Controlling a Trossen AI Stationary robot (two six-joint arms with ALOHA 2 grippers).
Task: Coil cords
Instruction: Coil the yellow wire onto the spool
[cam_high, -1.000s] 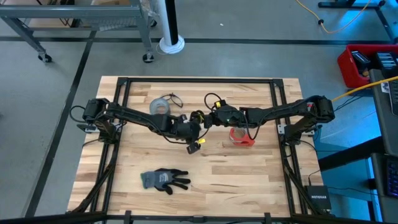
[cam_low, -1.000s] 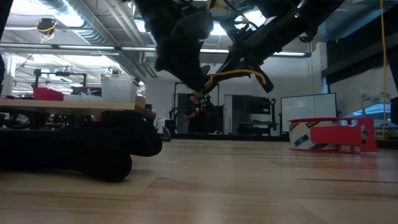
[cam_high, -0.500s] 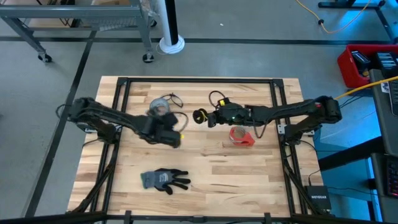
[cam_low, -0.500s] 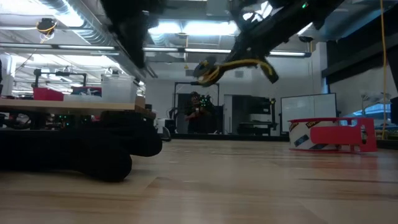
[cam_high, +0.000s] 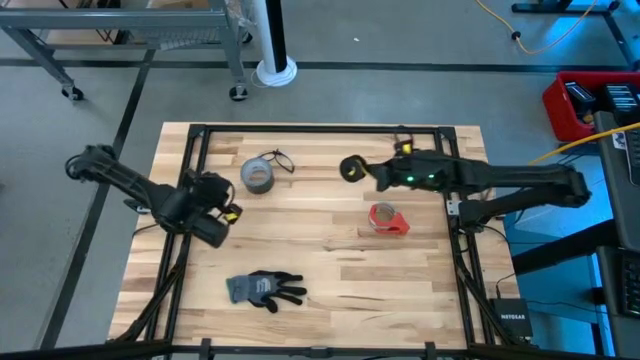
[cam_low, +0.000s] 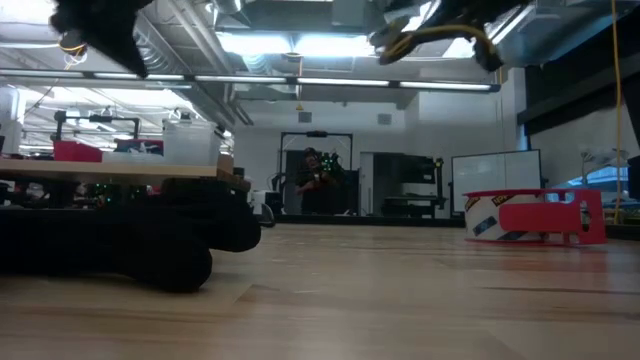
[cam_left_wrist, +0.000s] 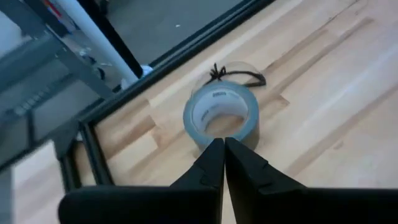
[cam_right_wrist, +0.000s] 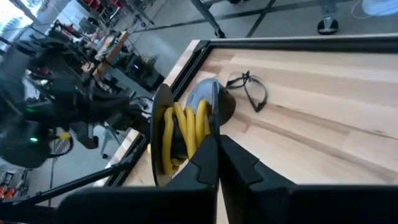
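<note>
The yellow cord (cam_high: 350, 167), wound into a small coil with black parts, hangs above the table's far middle with my right gripper (cam_high: 362, 172) shut on it. The right wrist view shows the coil's yellow turns (cam_right_wrist: 180, 134) just ahead of the fingers. A pair of black-framed glasses (cam_high: 281, 160) lies on the table beside the grey tape roll (cam_high: 258, 175). My left gripper (cam_high: 222, 210) is shut on nothing, near the table's left edge. In its wrist view it (cam_left_wrist: 222, 144) points at the grey roll (cam_left_wrist: 221, 112). My right gripper pinches the rim of the yellow coil's black disc between its two fingers. The fingers come from the table's right side, nearly level and slanting a little down. The coil is lifted clear of the table and lies flat in front of the fingertips.
A red tape roll (cam_high: 386, 218) sits right of centre, under the right arm. A grey-and-black glove (cam_high: 262, 288) lies near the front edge. A black frame (cam_high: 320, 128) runs around the tabletop. Bare wood lies in the middle.
My left gripper has drawn away from the yellow coil at mid-table and swung back toward the table's left edge, turning as it went. My right gripper has risen and pulled toward the far right with the coil, which stays wound and clear of the table.
</note>
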